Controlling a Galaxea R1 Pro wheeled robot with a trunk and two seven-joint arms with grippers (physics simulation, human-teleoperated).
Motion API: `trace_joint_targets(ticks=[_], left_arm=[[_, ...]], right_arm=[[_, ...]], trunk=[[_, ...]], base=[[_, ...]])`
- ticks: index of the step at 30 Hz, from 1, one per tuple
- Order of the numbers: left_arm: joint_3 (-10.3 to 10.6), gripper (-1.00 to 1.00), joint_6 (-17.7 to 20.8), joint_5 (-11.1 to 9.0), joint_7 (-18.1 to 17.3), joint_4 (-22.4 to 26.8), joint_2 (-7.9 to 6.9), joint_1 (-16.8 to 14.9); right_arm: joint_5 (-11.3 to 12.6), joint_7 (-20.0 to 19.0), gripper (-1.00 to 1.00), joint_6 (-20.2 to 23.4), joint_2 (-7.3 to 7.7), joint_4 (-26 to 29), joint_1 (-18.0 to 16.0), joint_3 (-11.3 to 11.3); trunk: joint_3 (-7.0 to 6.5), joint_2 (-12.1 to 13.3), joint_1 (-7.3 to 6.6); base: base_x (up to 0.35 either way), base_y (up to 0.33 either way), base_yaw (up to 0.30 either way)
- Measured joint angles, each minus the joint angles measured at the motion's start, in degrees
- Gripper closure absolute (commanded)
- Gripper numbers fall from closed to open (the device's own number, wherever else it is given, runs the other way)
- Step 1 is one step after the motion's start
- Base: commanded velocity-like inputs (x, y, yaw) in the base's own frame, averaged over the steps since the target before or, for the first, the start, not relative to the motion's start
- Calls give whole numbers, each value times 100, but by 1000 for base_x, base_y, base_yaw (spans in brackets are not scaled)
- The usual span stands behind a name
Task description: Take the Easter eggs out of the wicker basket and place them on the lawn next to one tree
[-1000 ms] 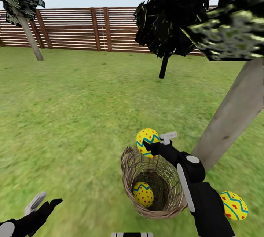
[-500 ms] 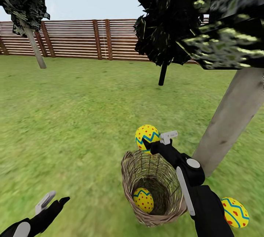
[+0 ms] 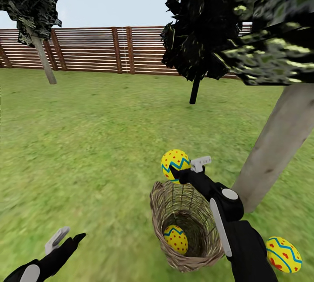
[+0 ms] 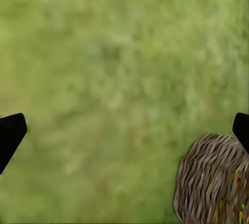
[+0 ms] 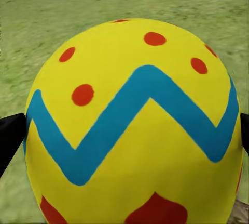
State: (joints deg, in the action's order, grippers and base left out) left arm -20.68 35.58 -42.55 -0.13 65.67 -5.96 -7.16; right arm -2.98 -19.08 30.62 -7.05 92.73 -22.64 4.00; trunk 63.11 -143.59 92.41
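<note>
My right gripper point(image 3: 186, 169) is shut on one Easter egg point(image 3: 175, 166), held just above the far rim of the wicker basket point(image 3: 158, 207). That yellow egg point(image 5: 135, 125) with its blue zigzag sits close in the right wrist view, between the black fingertips point(image 5: 10, 136). A second egg point(image 3: 175, 239) lies at the bottom of the basket. The third egg point(image 3: 284, 254) rests on the lawn point(image 3: 87, 142) beside the pale trunk of the tree point(image 3: 274, 146). My left gripper point(image 3: 66, 239) hangs open low at the left, over grass, with the basket point(image 4: 212, 180) beside it.
A dark tree with a thin black trunk point(image 3: 194, 90) stands behind the basket. Another pale-trunked tree point(image 3: 43, 59) is at the far left, in front of the brown slat fence point(image 3: 87, 50). Open grass stretches left of the basket.
The head view has tilted up, so the fence sits lower in the picture. The held egg stands slightly higher above the basket rim. The left gripper has come up a little.
</note>
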Motion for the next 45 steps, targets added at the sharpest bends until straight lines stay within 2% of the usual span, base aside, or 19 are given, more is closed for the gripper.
trace_joint_targets(ticks=[22, 28, 31, 35, 39, 42, 44, 45], left_arm=[[-27, -100, 3, -22, -164, -245, -21, 1], [-19, -100, -3, -48, -420, -305, -2, 5], [-18, -100, -4, -47, -622, -307, -2, 5], [-21, -100, -4, -44, -707, -314, -3, 6], [-43, -100, -6, -37, -708, -316, 5, 5], [-46, -100, -14, -18, -702, -321, 6, 2], [-46, -100, -57, -8, -698, -339, 6, 2], [-46, -100, -96, -12, -695, -424, 6, 0]], right_arm=[[-6, 28, 100, 98, -12, 0, 0, 12], [-52, 66, 100, 231, -40, 0, -5, 42], [-67, 96, 100, 540, -56, 0, -19, 57], [-35, 603, 100, 691, -71, -3, -28, 76], [-22, 1292, 100, 718, -224, -78, -78, 80], [-9, 1541, 100, 720, -246, -246, -94, 66], [2, 1574, 100, 733, -248, -272, -92, 51], [-2, 1605, 100, 939, -252, -364, -53, 57]], trunk=[[0, 0, -1], [0, 0, -2], [0, 0, -2], [0, 0, -2], [0, 0, -1], [0, 0, -1], [0, 0, -1], [0, 0, -1]], base=[[33, 324, 0], [147, 321, 0], [166, 316, -2], [160, 316, -122], [129, 315, -245], [119, 315, -262], [113, 315, -265], [111, 315, -265]])
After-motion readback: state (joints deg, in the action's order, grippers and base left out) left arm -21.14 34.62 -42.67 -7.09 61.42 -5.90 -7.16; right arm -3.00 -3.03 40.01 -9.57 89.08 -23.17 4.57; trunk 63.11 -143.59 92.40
